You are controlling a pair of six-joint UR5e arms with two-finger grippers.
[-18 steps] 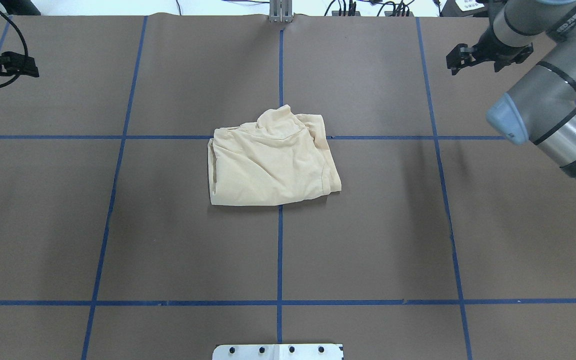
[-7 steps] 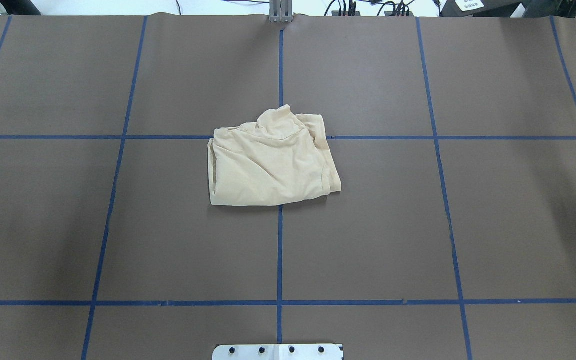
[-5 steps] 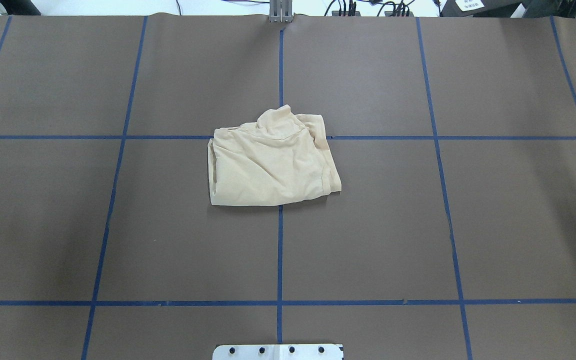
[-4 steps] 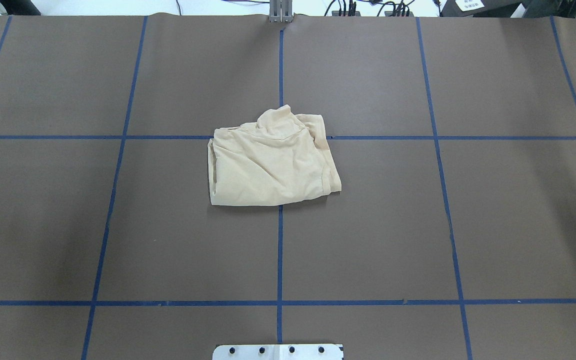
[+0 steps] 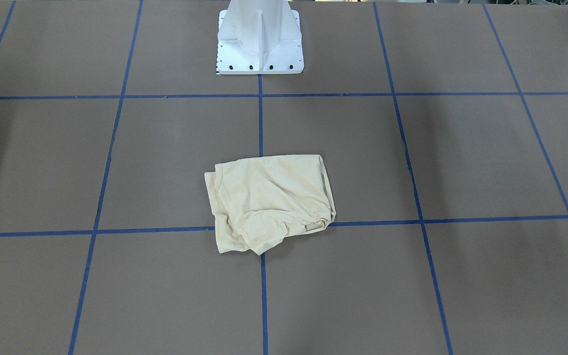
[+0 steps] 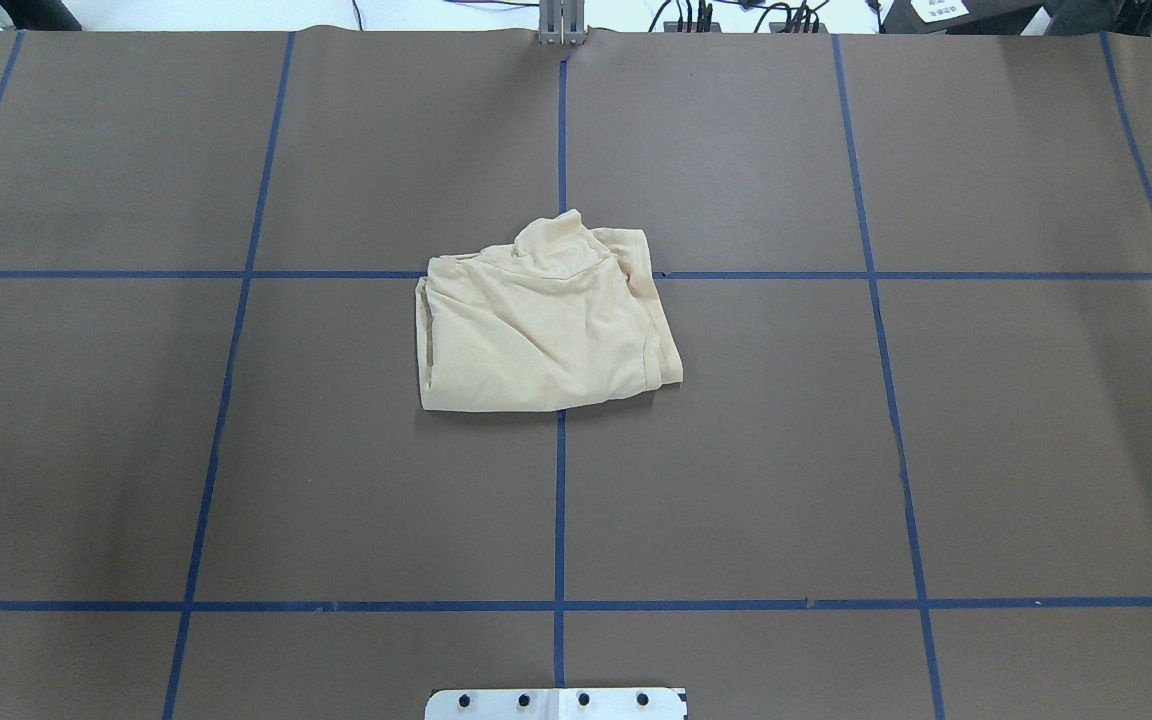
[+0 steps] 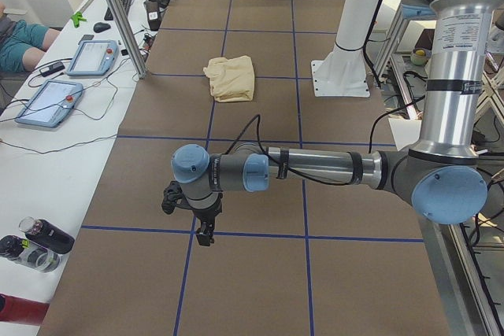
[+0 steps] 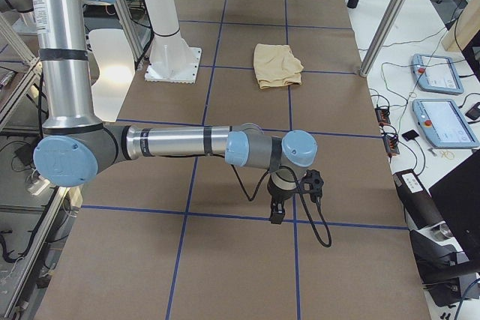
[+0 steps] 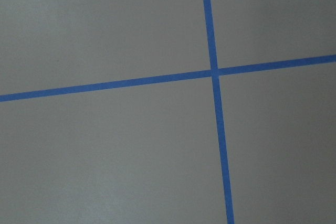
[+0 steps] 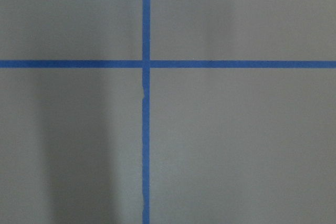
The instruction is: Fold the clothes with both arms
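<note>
While the left arm and the right arm were stretched over opposite ends of the table, the pale cream-yellow T-shirt lay in a compact, roughly square bundle at the table's middle, across a crossing of the blue tape lines. The folding was judged all but done: the sleeves were tucked out of sight and the print hidden, though one bunched corner and some wrinkles were left untidy. The left gripper and the right gripper were pointed down some way above bare table, well apart from the shirt, and no cloth was seen in either. Whether their jaws stood apart or together could not be told, as only the side views caught them.
</note>
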